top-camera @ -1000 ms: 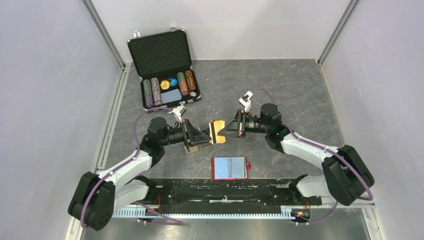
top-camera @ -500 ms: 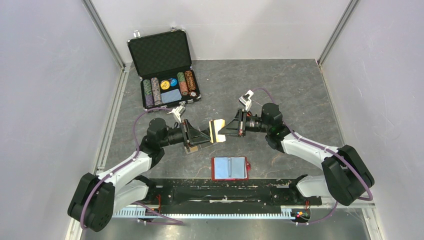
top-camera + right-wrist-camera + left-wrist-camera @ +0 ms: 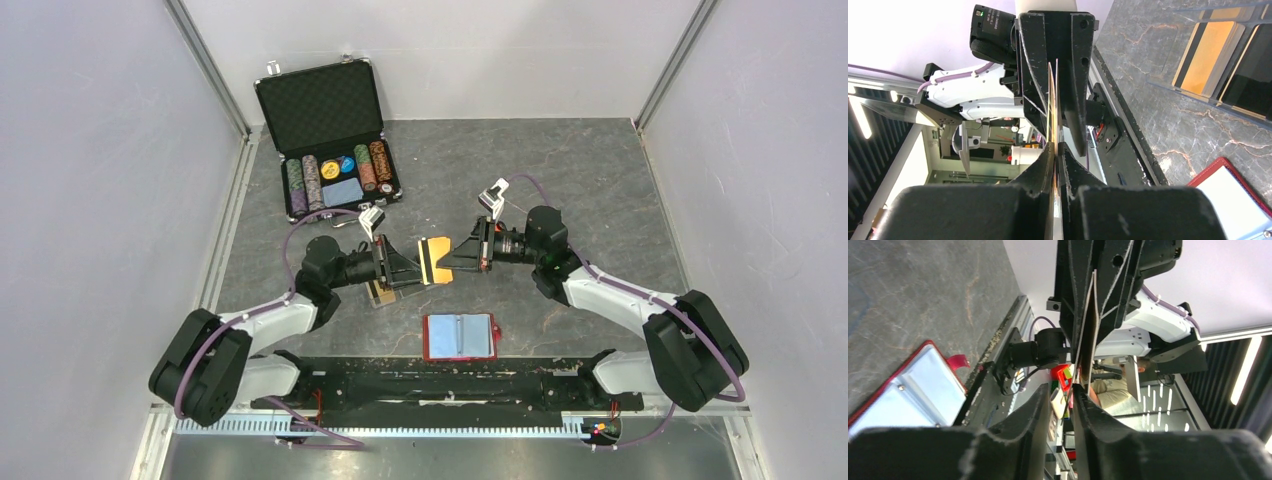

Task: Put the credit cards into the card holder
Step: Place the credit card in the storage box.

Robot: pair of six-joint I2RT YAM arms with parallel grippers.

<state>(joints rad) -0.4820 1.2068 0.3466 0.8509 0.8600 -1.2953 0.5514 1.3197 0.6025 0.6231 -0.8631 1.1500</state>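
credit card (image 3: 433, 260): held flat in the air, just beside and above the card holder (image 3: 1248, 75); right pincer (image 3: 448, 257): clamped on that card; left pincer (image 3: 416, 268): fingers apart, straddling the card's other end; second credit card (image 3: 1204, 59): lying inside one card holder compartment; red wallet (image 3: 460, 337): open, near card holder

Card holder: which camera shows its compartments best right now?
Right wrist: the card holder lies in plain sight at upper right, partly cropped, with its clear dividers visible and one credit card inside a compartment. Top external shows only a sliver beneath the left tool. Left wrist misses it entirely.
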